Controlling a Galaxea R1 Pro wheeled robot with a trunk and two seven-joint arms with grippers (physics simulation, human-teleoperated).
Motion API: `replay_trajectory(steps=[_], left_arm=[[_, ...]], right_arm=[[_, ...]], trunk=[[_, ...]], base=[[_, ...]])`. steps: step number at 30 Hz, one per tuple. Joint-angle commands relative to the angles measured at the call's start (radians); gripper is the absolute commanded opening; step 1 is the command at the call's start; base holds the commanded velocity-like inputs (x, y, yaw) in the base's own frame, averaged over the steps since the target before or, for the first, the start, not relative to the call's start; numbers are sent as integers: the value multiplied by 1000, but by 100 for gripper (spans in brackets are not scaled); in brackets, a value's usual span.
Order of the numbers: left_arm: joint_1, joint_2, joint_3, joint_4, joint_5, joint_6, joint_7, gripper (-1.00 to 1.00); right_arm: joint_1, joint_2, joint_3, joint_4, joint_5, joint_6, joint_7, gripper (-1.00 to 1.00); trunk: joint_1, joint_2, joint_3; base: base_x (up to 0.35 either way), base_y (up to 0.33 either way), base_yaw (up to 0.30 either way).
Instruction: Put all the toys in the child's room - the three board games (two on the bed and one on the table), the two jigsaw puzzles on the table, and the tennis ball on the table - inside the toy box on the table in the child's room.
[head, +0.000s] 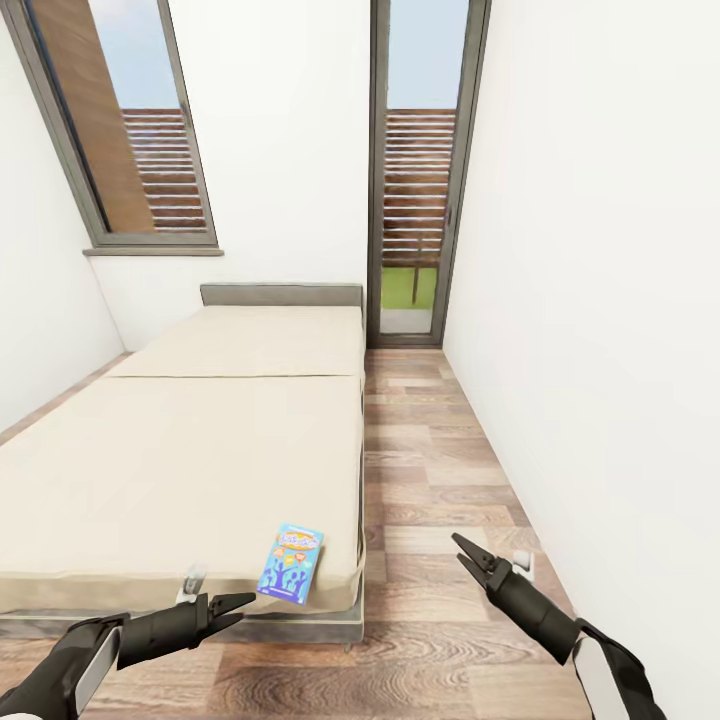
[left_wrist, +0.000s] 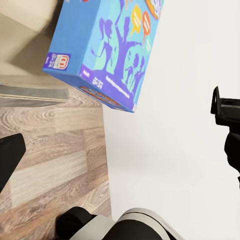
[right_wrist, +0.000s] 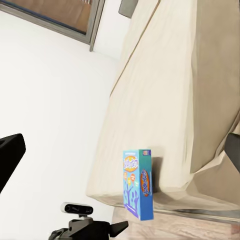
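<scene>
A blue board game (head: 290, 563) with orange marks lies flat on the bed (head: 180, 450), close to the front right corner of the cream mattress. Just in front of that corner, a little short of the box, my left gripper (head: 245, 606) is open; in its wrist view the board game (left_wrist: 107, 50) shows ahead between the spread fingers (left_wrist: 10, 155). Over the wood floor to the right of the bed my right gripper (head: 463, 550) is open and holds nothing. The right wrist view looks across at the board game (right_wrist: 137, 185) and the left gripper (right_wrist: 117, 227).
A white wall (head: 600, 350) runs close along the right, leaving a narrow strip of plank floor (head: 420, 470) beside the bed. A glass door (head: 420, 170) stands at the far end and a window (head: 120, 120) at the back left.
</scene>
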Motion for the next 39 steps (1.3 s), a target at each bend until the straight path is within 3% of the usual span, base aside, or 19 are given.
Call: replay_trajectory(steps=[1,9,39], left_arm=[[0,0,0,0,3,9,-2,100],[0,0,1,0,3,9,-1,100],[0,0,2,0,3,9,-1,100]], right_arm=[[-1,1,2,0,-2,6,2,100],[-1,1,24,3,-3,5,2,100],[-1,1,26,6,-3,5,2,100]], trunk=[[0,0,-1],[0,0,-1],[0,0,-1]], base=[[5,0,0],[3,0,0],[8,-33,0]])
